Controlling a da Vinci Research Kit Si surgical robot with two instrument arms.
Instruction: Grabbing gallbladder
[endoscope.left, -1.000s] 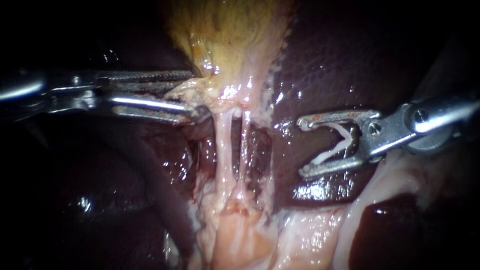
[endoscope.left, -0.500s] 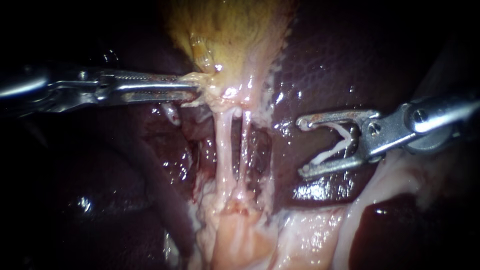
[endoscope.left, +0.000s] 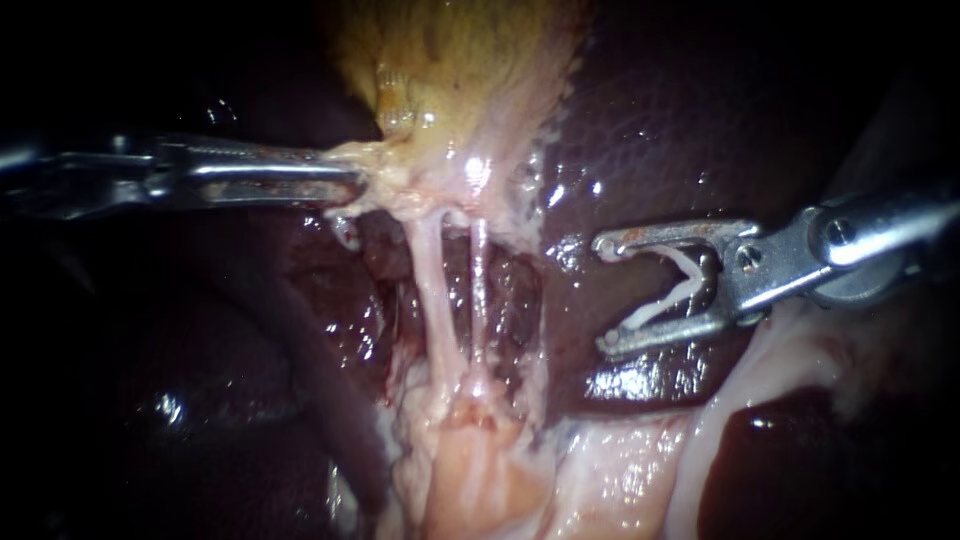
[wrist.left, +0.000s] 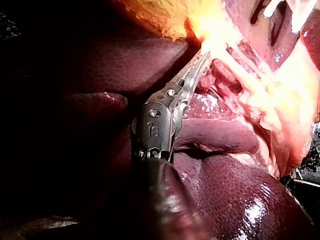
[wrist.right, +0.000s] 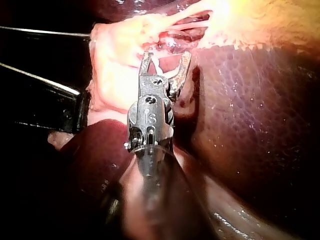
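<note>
**Gallbladder (endoscope.left: 450, 70):** a yellow, matt, finely fibrous sac at the upper middle of the endoscope view. It narrows downward into pale, wet, stringy tissue.

**Left instrument (endoscope.left: 352, 180):** a slim metal shaft with long, toothed jaws that enters level from the left. The jaws are pressed together on the pale lower edge of the gallbladder, pinching it from two sides.

**Tubes:** a thicker tube (endoscope.left: 432, 290) and a thinner tube (endoscope.left: 480, 285), both pale and glistening. They run side by side from the pinched tissue down to a pink, fleshy mass (endoscope.left: 470, 460).

**Liver (endoscope.left: 700, 110):** dark maroon, glossy and finely mottled. It lies behind the tubes and on both sides of them.

**Right instrument (endoscope.left: 607, 295):** enters from the right, over the liver and well apart from the gallbladder. Its short metal jaws stand wide apart, holding a white V-shaped clip (endoscope.left: 672, 290) with one leg against each jaw.
</note>
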